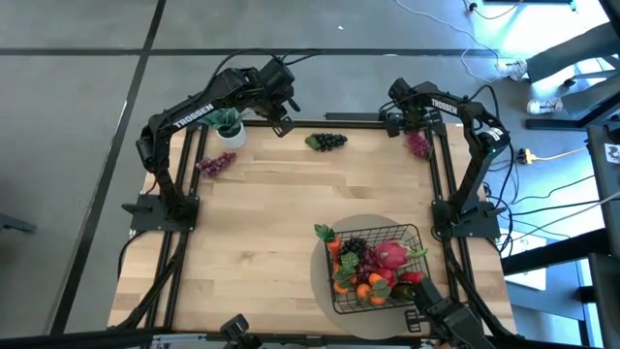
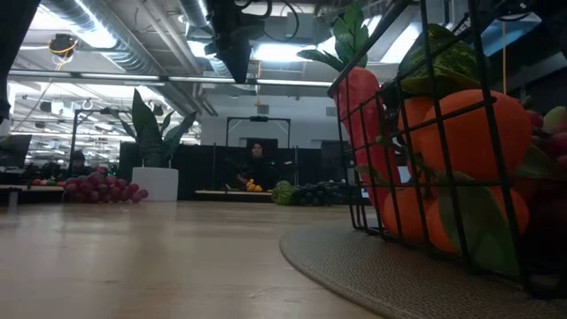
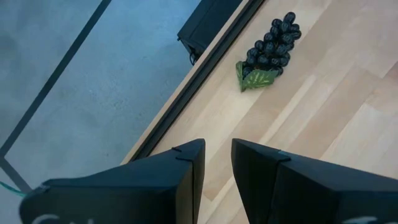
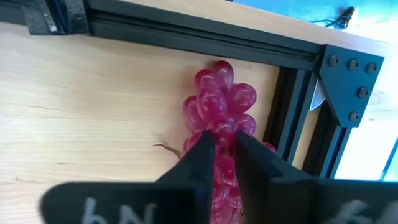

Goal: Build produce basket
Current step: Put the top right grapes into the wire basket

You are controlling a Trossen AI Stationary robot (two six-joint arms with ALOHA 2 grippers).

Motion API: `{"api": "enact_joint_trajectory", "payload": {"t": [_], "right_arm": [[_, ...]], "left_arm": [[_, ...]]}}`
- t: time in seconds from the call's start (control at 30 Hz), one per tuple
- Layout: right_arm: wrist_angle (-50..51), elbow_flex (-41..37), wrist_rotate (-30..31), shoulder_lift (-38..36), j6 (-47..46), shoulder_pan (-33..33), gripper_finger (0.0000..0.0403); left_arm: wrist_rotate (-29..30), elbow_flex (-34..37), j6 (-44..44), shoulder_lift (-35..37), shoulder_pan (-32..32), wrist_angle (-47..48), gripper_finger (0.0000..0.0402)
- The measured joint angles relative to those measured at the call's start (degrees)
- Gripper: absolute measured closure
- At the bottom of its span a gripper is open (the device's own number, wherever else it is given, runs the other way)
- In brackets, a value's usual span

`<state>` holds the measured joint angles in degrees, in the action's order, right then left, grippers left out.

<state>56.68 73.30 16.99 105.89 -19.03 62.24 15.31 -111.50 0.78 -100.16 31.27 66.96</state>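
My basket (image 1: pixel 376 274) sits on the round grey mat (image 1: pixel 322 281) near the right front edge, already filled with a dragon fruit (image 1: pixel 391 255), oranges (image 1: pixel 367 288) and a carrot (image 1: pixel 334 247). Three bunches remain out: dark grapes (image 1: pixel 327 142) at the far edge, a reddish-purple bunch (image 1: pixel 215 164) at the left, and the pink grapes (image 4: pixel 219 118) in the far right corner. My right gripper (image 4: pixel 221 151) closes narrowly over those; whether it truly grips them, I cannot tell. My left gripper (image 3: pixel 216 163), slightly parted and empty, hovers over the far edge. The pink bunch's lower half is hidden.
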Motion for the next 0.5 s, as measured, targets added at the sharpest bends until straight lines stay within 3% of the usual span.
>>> {"api": "enact_joint_trajectory", "payload": {"t": [0.13,0.5], "right_arm": [[-0.28,-0.02,-0.02,0.0,3.89,0.02,0.0396],[3.71,-0.09,-0.35,-4.22,13.39,-1.52,0.0402]], "left_arm": [[0.0,0.0,-0.01,0.0,0.0,0.0,0.0333],[0.0,0.0,0.02,0.0,0.0,0.0,0.0333]]}}
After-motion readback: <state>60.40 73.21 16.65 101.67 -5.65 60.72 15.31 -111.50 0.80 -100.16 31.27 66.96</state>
